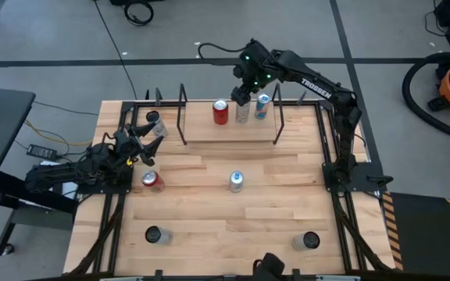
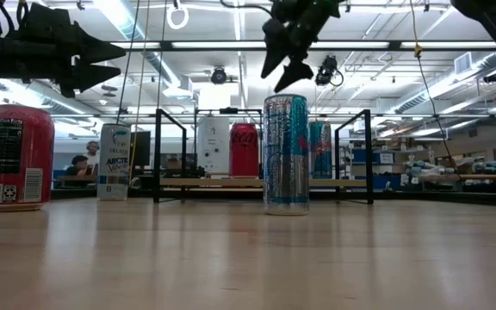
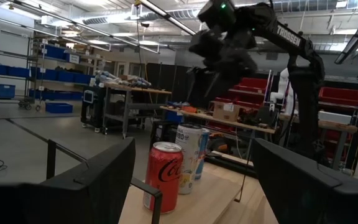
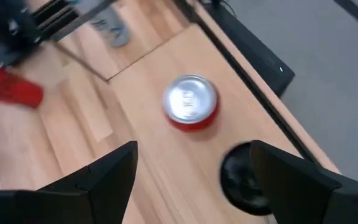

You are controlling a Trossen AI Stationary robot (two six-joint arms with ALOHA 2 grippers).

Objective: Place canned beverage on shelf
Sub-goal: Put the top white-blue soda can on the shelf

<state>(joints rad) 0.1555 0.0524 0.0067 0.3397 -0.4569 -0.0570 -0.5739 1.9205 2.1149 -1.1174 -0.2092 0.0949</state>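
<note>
The shelf [image 1: 229, 131] stands at the table's far middle, and three cans stand upright on its board: a red one [image 1: 221, 112], a pale one [image 1: 243, 113] and a blue-and-white one [image 1: 262, 105]. My right gripper [image 1: 244, 92] hangs open above the pale can, clear of it. In the right wrist view its fingers [image 4: 107, 177] frame the red can's top [image 4: 191, 99] and a dark can top [image 4: 244, 177] on the board below. My left gripper [image 1: 143, 142] rests open at the table's left side, holding nothing.
More cans stand on the table: one [image 1: 153, 123] left of the shelf, a red one [image 1: 151, 180] by the left arm, a blue-silver one [image 1: 236, 181] in the middle, and two near the front [image 1: 155, 234] [image 1: 309, 240]. The shelf's black end frames [image 1: 183, 113] rise beside the cans.
</note>
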